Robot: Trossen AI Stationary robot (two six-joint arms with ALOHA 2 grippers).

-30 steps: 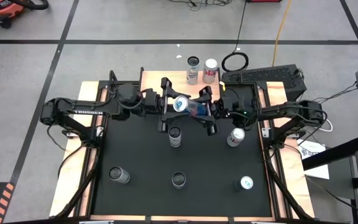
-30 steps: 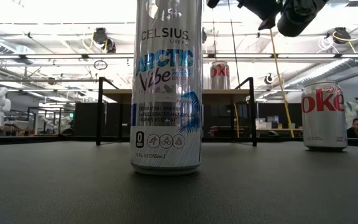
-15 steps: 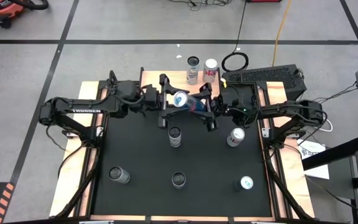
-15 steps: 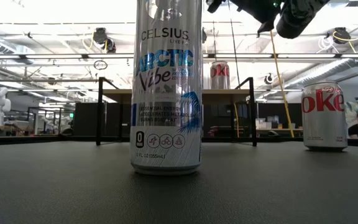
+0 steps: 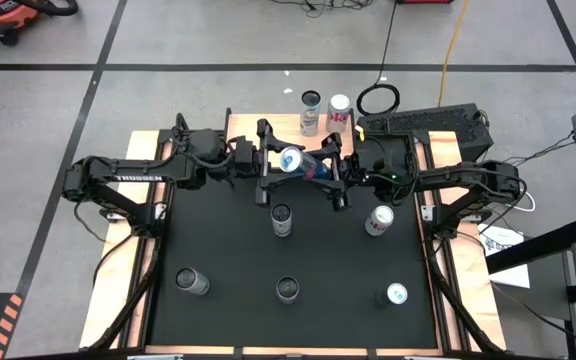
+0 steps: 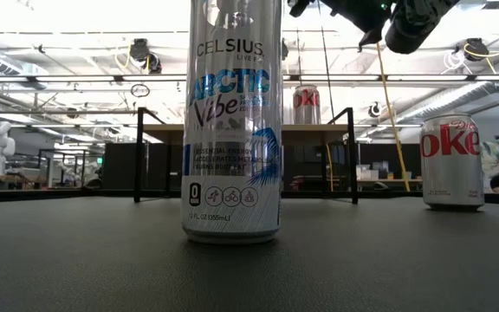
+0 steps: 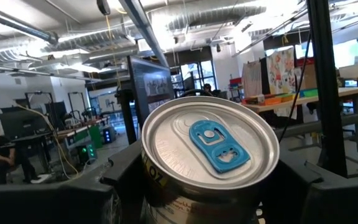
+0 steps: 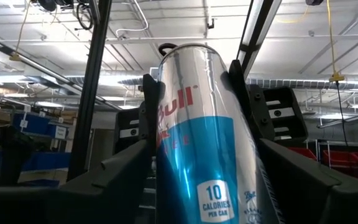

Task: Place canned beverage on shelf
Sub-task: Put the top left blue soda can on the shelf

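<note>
Left gripper (image 5: pixel 264 160): pinching the Red Bull can (image 5: pixel 299 166) — at its top end.
Right gripper (image 5: pixel 336 172): fingers around the can's base — grip unclear.

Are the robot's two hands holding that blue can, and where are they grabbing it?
Both hold the Red Bull can, lying sideways over the shelf. The left end effector grips near its top; the right end effector grips its sides.
</note>
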